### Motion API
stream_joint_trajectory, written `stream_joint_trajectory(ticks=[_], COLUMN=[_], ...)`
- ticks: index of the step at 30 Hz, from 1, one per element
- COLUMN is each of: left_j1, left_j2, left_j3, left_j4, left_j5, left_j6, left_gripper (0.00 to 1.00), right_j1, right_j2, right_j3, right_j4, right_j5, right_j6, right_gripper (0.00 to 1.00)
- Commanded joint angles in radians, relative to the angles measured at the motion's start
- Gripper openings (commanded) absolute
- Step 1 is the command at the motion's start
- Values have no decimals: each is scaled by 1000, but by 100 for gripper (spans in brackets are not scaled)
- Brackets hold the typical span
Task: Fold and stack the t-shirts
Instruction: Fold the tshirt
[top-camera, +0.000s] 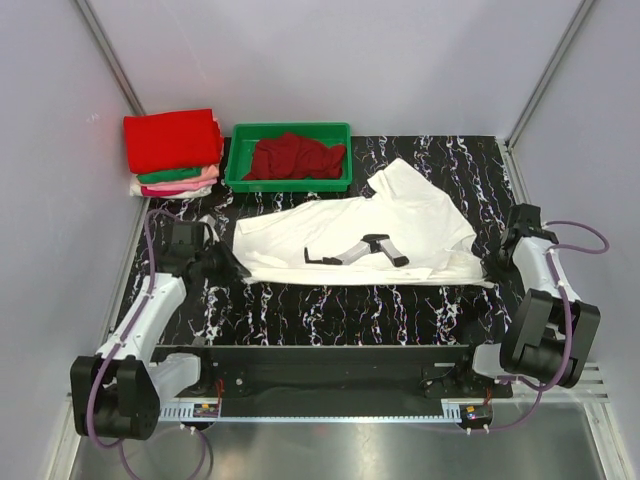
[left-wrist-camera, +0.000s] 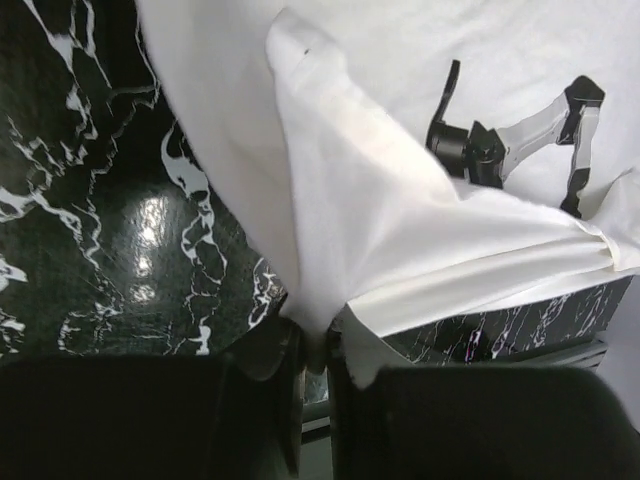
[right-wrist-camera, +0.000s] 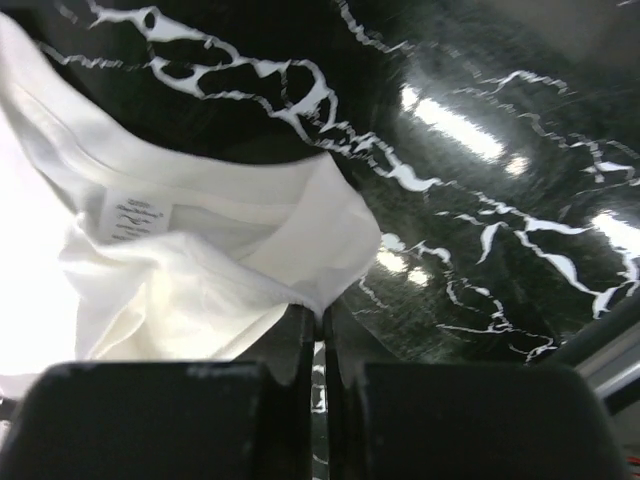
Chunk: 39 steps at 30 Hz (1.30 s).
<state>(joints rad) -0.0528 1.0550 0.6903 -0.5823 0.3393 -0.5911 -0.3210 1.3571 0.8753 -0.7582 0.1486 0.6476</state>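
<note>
Now working on the white t-shirt (top-camera: 400, 215), spread loosely across the middle of the black marbled table (top-camera: 350, 310), with its grey-black robot-arm print (top-camera: 355, 250) facing up and one part flipped toward the back. Gripping it at both ends: on the left, pinching a bunched edge of the cloth in the left gripper (left-wrist-camera: 315, 345), closed down narrow on the fabric. On the right, nipping a corner near the collar and its label (right-wrist-camera: 135, 215) in the right gripper (right-wrist-camera: 322, 335), shut almost flat on the thin cloth. Judging by that, sitting at the start of a fold, with both holds taken and both ends already lifted. Calls next for keeping the cloth taut between them against sagging or twisting, then carrying the edge over and laying it down square. Worth watching the right-hand pinch: shallow, at the very tip of the cloth, likely to slip under tension. Further out, at the back left, a folded stack (top-camera: 172, 140) with red on top and green, pink and pale layers below. Just beside it, a green tray (top-camera: 290, 186) holding crumpled red cloth (top-camera: 295, 157), probably next in line.
</note>
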Motion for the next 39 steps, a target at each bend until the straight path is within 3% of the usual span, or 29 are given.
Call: stream_joint_trajectory(ticks=[1,3,4,6,7,8,10,13,18,21,26,33,39], left_j1=[-18,-31,-57,-73,-74,-74,-73,-73,-73,-73,-73,-71,-68], left_j2=[-42,-62,-67,-90,-99,-105,-118,-118,-110,-76,-52,22,33], left_j3=[-57,-112,-123,-138,-137,-120,-85,-12,122,155,178,146,114], left_j4=[-1,2,6,-2,-4,-22,-53,-88,-146,-154,-165,-51,-33], left_j5=[-17,-10,-3,6,12,12,-3,-6,-51,-69,-131,-22,-71], left_j6=[-64,-97,-107,-130,-131,-128,-99,-44,88,167,243,185,226], left_gripper=[18,31,36,49,51,54,58,61,64,63,64,63,63], right_j1=[-33,-33,-33,-33,-33,-33,-33,-33,-33,-30,-29,-15,14], right_j2=[-10,-18,-27,-67,-81,-94,-136,-182,-282,-264,-165,-24,72], right_j3=[13,13,7,-18,-22,-28,-35,-30,-99,-134,-124,-81,-36], right_j4=[8,-6,-15,-20,-26,-29,-36,-44,81,146,207,287,333], right_j5=[151,135,126,85,77,74,78,49,-243,-363,-394,-388,-360], right_j6=[-16,-9,-5,7,14,14,18,18,-29,-37,-69,-68,-66], right_gripper=[4,15,37,61,83,92,100,100,91,88,86,80,78])
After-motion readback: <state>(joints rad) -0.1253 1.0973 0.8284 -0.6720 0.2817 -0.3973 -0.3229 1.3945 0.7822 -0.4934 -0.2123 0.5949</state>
